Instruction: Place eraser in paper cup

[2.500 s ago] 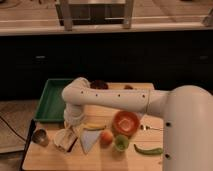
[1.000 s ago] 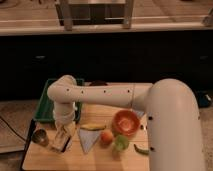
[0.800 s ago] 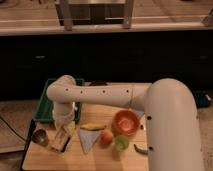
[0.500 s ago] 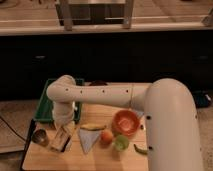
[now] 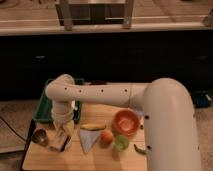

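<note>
your wooden tabletop [image 5: 55,159] stands before dark cabinets [image 5: 150,60], a green tray [image 5: 44,107] at its back left. your gripper [image 5: 62,141] hangs low beside the metal cup [image 5: 40,137], fingers pressed together. a dark patch [image 5: 63,146] sits at their tips; you can't tell whether it's the eraser. the paper cup [image 5: 90,140] lies just right of them.

Green tray [image 5: 44,107]; orange bowl [image 5: 125,122]; yellow banana [image 5: 93,127]; cream pincer [image 5: 62,141] low over the tan board's [image 5: 110,160] left end

The arm [image 5: 100,94] reaches left and bends down, tool [image 5: 61,142] closed.
</note>
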`<state>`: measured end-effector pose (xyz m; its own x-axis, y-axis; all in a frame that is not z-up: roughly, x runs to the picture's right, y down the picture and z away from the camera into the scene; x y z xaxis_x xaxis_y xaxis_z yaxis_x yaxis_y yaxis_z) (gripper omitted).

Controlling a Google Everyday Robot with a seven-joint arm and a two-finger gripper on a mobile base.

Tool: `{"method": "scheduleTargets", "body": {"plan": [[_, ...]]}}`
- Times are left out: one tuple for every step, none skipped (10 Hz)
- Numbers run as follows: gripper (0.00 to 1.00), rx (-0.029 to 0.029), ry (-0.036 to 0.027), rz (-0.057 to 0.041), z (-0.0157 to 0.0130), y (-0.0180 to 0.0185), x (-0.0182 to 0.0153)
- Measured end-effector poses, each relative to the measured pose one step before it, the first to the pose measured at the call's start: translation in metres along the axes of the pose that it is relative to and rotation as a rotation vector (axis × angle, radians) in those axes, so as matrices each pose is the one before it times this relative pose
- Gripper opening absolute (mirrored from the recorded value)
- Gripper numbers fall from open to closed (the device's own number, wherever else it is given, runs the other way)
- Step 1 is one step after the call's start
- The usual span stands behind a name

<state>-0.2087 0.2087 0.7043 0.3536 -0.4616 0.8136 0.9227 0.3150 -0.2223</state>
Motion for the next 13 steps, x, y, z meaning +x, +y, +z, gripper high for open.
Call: {"method": "scheduleTargets", "body": {"plan": [[0.03,-0.00230,0.00004,-0.00194,-0.00061,-0.00066,0.00049],[0.11,-0.00007,-0.00545,-0.00261,0.00083,-0.00148,-0.00061],[0.20,0.00135,-0.00417,-0.00050,0.00008,-0.00036,0.00028],[0.29,0.00118,-0.00309,0.00246,-0.00036,0.00044,0.00084],[0.42,0.00006,-0.00269,0.00155,0.00023,0.00016,0.00059],[0.50,-0.00042,-0.00220,-0.00022,0.00022,-0.00017,-0.00028],[0.59,0.00047,-0.00192,0.00148,0.00001,0.00052,0.00033],[0.71,0.00008,-0.00231,0.00141,0.00030,0.00084,0.00044],[0.77,0.00043,-0.00144,0.00000,0.00028,-0.00005,0.00000],[0.80,0.00038,-0.00154,0.00091,0.00000,0.00032,0.00043],[0.80,-0.00054,-0.00151,0.00054,0.00064,0.00020,0.00066],[0.80,-0.00140,-0.00241,-0.00086,0.00045,-0.00011,-0.00003],[0.80,-0.00153,-0.00186,-0.00049,0.00021,0.00019,0.00045]]}}
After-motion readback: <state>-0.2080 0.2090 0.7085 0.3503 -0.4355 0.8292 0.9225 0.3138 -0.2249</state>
